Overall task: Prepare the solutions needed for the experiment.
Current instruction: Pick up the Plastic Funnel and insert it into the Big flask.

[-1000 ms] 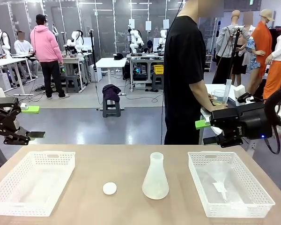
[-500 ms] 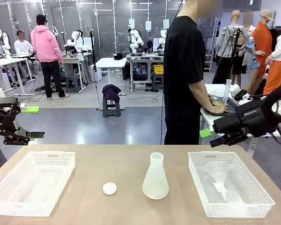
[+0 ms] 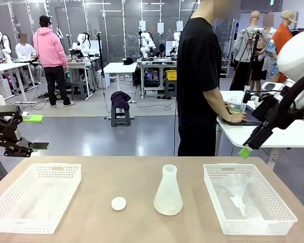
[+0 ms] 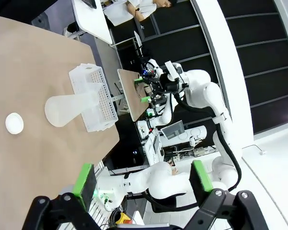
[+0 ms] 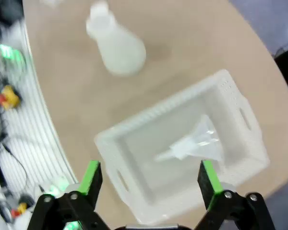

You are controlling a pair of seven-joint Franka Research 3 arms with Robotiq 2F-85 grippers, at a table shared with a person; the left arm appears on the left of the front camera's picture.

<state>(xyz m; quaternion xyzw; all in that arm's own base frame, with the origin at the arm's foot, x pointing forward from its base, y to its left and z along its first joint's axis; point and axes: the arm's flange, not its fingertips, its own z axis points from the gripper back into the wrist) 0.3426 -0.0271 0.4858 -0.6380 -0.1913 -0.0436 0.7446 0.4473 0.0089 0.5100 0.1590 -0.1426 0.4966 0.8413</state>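
My left gripper (image 3: 36, 132): jaws spread, empty, off the table's left edge. Left basket (image 3: 50, 167), white cap (image 3: 118, 203), frosted flask (image 3: 168, 195), seemingly dry. Funnel (image 3: 238, 200) lies in right basket (image 3: 228, 166). Pale solution sits in beaker (image 3: 236, 106) on the person's table. My right gripper (image 5: 150, 175): spread, empty, above that basket. Nothing poured yet.

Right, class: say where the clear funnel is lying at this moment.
In the front view the funnel lies on its side inside the white basket on the table's right side, to the right of the flask.
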